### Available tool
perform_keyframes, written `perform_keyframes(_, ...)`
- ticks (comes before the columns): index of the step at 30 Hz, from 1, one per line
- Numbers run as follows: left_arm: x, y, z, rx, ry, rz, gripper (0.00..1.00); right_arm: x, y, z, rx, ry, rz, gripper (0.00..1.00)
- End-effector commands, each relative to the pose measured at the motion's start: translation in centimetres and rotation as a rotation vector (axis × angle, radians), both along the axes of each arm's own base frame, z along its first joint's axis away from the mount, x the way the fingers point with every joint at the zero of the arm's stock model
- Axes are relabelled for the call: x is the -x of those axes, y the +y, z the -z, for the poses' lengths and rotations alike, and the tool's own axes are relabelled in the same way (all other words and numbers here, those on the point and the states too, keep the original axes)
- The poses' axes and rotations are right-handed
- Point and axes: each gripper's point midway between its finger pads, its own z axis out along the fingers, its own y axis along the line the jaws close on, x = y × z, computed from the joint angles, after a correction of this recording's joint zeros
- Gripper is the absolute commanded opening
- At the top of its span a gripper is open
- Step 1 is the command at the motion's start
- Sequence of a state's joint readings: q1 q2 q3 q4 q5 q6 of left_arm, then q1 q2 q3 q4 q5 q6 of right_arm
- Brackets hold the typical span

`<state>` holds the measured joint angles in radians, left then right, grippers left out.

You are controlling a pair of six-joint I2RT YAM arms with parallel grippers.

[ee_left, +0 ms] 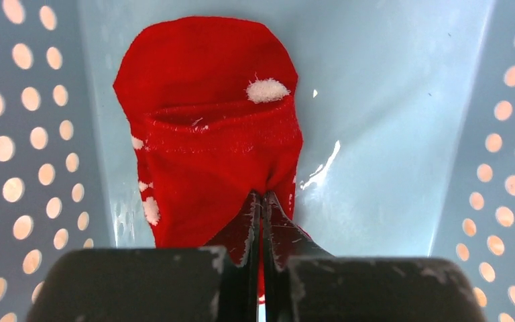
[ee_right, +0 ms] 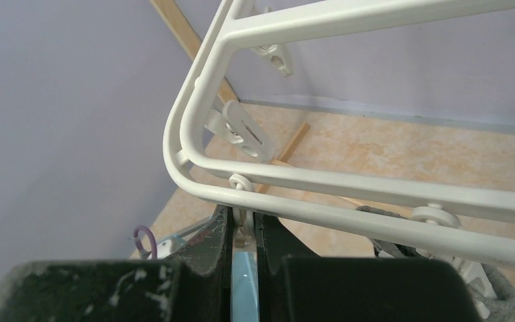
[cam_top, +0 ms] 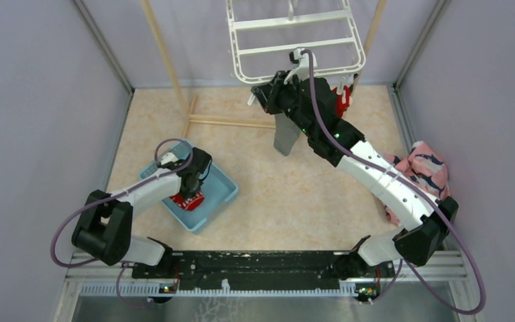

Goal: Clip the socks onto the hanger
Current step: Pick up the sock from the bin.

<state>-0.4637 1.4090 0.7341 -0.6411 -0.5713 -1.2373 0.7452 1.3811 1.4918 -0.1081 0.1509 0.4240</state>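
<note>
My left gripper (cam_top: 189, 191) is down in the blue basket (cam_top: 222, 182), shut on a fold of a red sock with white spots (ee_left: 208, 134), which lies on the basket floor (ee_left: 389, 134). My right gripper (cam_top: 263, 94) is raised at the near left corner of the white hanger (cam_top: 275, 24). In the right wrist view its jaws (ee_right: 243, 225) are shut on a small white clip just under the hanger rim (ee_right: 349, 181). A grey sock (cam_top: 285, 137) hangs from the near edge beside the right gripper. A second red sock (cam_top: 341, 100) hangs further right.
A pink cloth with dark prints (cam_top: 426, 168) lies at the right, beside the right arm. The wooden rack's poles (cam_top: 164, 54) and base bars (cam_top: 221, 121) stand at the back. Grey walls close in the left, right and back.
</note>
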Motion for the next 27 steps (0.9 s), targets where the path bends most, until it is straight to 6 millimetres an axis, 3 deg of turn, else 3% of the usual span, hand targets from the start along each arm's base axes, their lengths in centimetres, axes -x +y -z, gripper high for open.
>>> perform_keyframes(1, -2.3, -1.8, -2.8, 0.036, -0.068, 0.137, 0.00, 0.4, -1.0, -2.4, -0.065, -0.043, 0.011, 0.00)
perform_keyframes(7, -5.2, -4.2, -12.5, 0.072, -0.359, 0.330, 0.00, 0.3, -0.9, -2.0, -0.067, -0.036, 0.013, 0.00)
perform_keyframes(12, -6.2, -5.1, -16.9, 0.089, -0.503, 0.434, 0.00, 0.2, -0.5, -1.5, -0.068, -0.025, 0.003, 0.00)
perform_keyframes(16, -6.3, -6.5, -17.6, 0.133, -0.507, 0.492, 0.00, 0.1, -0.5, -1.6, -0.071, -0.024, 0.003, 0.00)
perform_keyframes(24, -6.2, -9.1, -14.6, 0.186, -0.463, 0.647, 0.00, 0.2, -0.6, -1.4, -0.067, -0.021, 0.006, 0.00)
perform_keyframes(27, -6.4, -10.7, -17.1, 0.217, -0.557, 0.756, 0.00, 0.2, -0.7, -1.3, -0.064, -0.019, 0.009, 0.00)
